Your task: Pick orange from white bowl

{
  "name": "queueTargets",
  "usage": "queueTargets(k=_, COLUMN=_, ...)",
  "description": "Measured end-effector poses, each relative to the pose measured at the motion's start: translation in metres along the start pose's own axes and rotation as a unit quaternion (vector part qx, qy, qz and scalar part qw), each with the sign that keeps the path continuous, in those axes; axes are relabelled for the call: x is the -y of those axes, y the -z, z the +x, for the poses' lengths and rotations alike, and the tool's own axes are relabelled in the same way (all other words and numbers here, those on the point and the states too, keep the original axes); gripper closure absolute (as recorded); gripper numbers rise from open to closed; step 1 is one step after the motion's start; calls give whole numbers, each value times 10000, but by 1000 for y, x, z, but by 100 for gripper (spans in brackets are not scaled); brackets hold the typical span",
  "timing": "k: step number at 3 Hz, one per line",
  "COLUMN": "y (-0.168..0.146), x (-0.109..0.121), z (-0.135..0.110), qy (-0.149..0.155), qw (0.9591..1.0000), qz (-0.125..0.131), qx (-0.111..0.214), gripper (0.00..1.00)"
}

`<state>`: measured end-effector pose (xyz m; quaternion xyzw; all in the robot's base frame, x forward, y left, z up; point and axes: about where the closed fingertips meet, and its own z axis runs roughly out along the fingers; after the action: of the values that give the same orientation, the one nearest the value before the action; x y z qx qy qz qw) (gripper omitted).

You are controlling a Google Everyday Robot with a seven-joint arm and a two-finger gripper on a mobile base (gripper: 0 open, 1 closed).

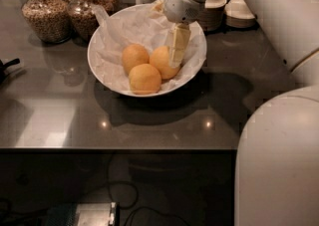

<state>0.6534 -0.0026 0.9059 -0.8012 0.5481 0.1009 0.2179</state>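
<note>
The orange (160,60) is round, smooth and yellow-orange, and it lies to the right inside the white bowl (196,68), on crumpled white paper (127,28). Two other oranges (135,56) of the same look lie with it, one to its left and one in front, all three bunched and touching. The hand (175,58) reaches down from above into the right half of the bowl and sits right against the orange, its pale tip crossing the fruit's right side; whether the hand is spread or pressed together I cannot tell. The bowl stands on the dark desk (60,115), whose front and left parts lie bare, with the front edge running well apart from the bowl. Behind on the left, two glass jars (46,10) stand just beside the rim; behind on the right are stacks of small bowls (238,12). The arm (271,8) covers part of those stacks and the bowl's far rim. A black object (6,68) is cut off by the left edge and hard to make out.
</note>
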Motion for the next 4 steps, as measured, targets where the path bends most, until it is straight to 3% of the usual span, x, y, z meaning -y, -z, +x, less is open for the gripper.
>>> queueTargets(k=1, y=0, x=0, z=0, qy=0, qw=10000, qz=0, qx=0, gripper=19)
queueTargets(k=2, y=0, x=0, z=0, qy=0, qw=10000, qz=0, qx=0, gripper=26)
queueTargets(k=4, y=-3, x=0, z=0, qy=-28, qw=10000, qz=-10, qx=20, gripper=19)
